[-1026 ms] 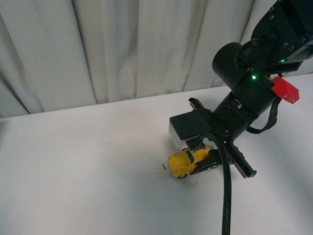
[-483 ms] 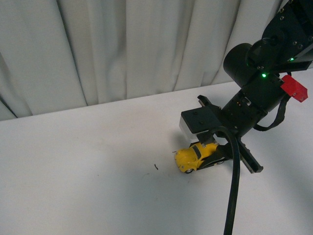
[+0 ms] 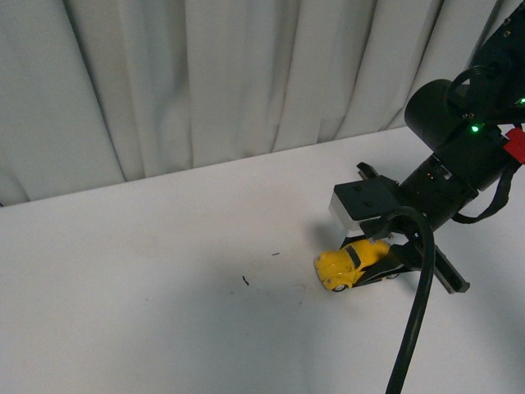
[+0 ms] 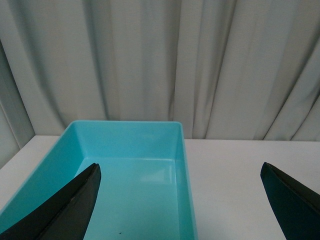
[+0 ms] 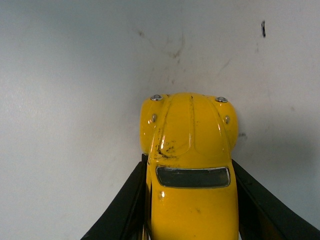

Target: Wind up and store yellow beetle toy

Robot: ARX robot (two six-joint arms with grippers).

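Table (image 3: 148, 304) edge meets curtain (image 3: 205, 82) | right fingers (image 5: 125, 205) grip yellow beetle toy (image 3: 351, 263) | left fingers (image 4: 70, 205) apart

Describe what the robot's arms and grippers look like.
The right arm is matte black with a fat cylindrical joint, a green light, a red tab and a pale grey block at the wrist. A thick black cable loops off it. Both the right gripper and the left gripper have black, tapered fingers.
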